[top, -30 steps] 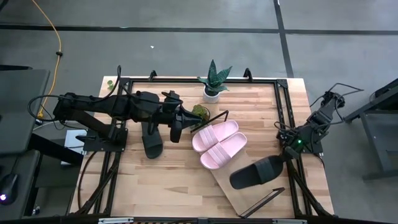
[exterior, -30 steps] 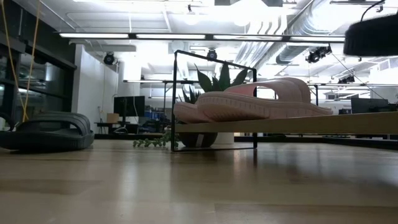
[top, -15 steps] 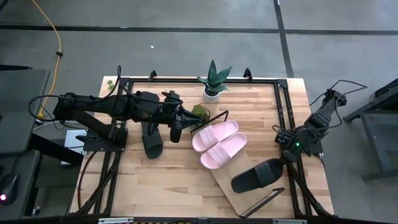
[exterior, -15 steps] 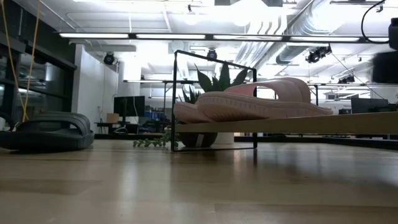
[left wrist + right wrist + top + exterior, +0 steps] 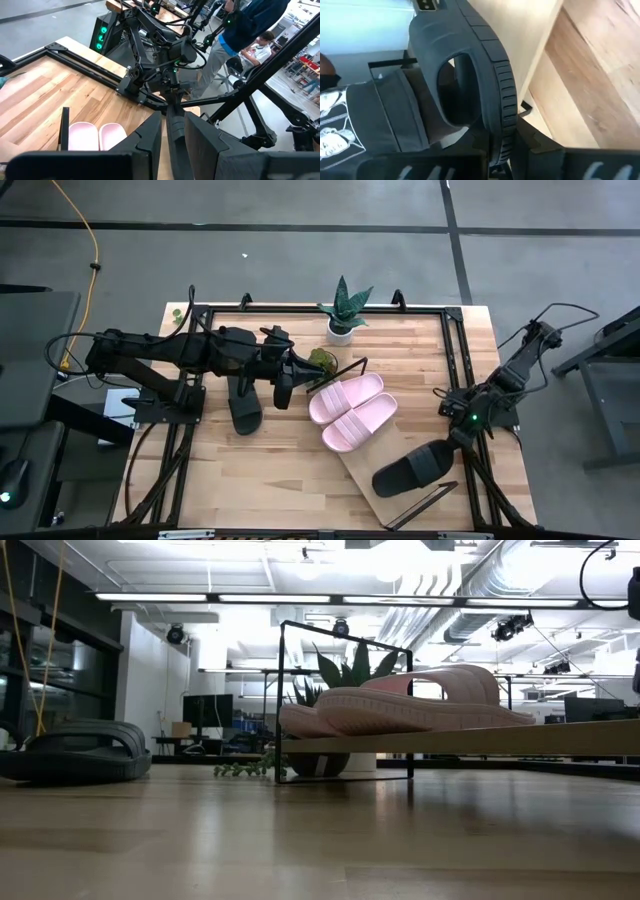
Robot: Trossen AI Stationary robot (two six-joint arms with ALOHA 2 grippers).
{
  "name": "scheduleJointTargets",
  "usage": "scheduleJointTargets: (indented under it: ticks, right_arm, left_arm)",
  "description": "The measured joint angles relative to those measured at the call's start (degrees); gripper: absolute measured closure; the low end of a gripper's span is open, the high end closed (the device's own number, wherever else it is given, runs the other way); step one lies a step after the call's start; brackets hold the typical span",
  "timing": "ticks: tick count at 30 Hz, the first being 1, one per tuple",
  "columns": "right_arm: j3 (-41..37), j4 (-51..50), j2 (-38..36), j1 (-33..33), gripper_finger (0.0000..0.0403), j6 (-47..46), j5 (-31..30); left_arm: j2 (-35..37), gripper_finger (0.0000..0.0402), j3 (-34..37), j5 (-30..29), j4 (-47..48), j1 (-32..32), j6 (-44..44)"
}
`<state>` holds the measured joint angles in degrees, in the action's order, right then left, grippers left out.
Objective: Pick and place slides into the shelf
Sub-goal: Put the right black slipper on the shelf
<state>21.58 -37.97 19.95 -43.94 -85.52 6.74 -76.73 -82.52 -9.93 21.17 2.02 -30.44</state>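
Note:
Two light pink slides (image 5: 352, 410) lie side by side on the far half of the shelf (image 5: 365, 470), a light board with black wire ends that lies slantwise on the table. They also show in the low view (image 5: 400, 705). One black slide (image 5: 245, 408) rests sole-down on the table left of the shelf (image 5: 80, 750). My right gripper (image 5: 457, 438) is shut on the other black slide (image 5: 412, 468) over the shelf's near half. My left gripper (image 5: 305, 377) hovers nearly shut by the shelf's far wire end, touching nothing. My right gripper pinches the black slide's ribbed sole rim (image 5: 502, 125) between its two fingers, at the end near the strap (image 5: 445, 55). The fingers come slanting down from the table's right side. The slide reaches out from them over the board; whether it touches the board I cannot tell.
A potted plant (image 5: 343, 313) stands at the table's far edge, with a small green sprig (image 5: 320, 360) beside the shelf's far end. Black frame rails (image 5: 200, 310) run along the table's edges. People show beyond the table in the left wrist view (image 5: 250, 30).
My right gripper has moved the black slide only a little, over the shelf's near half. The slide has passed out of the low view's upper right corner. The left arm has kept still.

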Motion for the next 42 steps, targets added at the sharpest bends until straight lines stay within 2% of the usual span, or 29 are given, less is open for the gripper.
scheduleJointTargets:
  ticks: [29,34,37,42]
  right_arm:
    - [-0.1,2.6,0.3,0.0,0.0387,5.6,-3.1]
    - [-7.2,13.7,-0.3,0.0,0.0387,3.1,-0.9]
    - [-10.3,19.7,-0.3,0.0,0.0387,2.0,-1.6]
    - [-9.9,15.7,-0.3,0.0,0.0387,2.6,-1.4]
  left_arm:
    - [0.0,0.0328,0.0,0.0,0.0,0.0,-0.1]
    - [0.0,0.0328,0.0,0.4,0.0,0.0,-0.1]
    - [0.0,0.0328,0.0,0.5,0.0,0.0,-0.1]
    - [0.0,0.0328,0.0,0.5,0.0,0.0,-0.2]
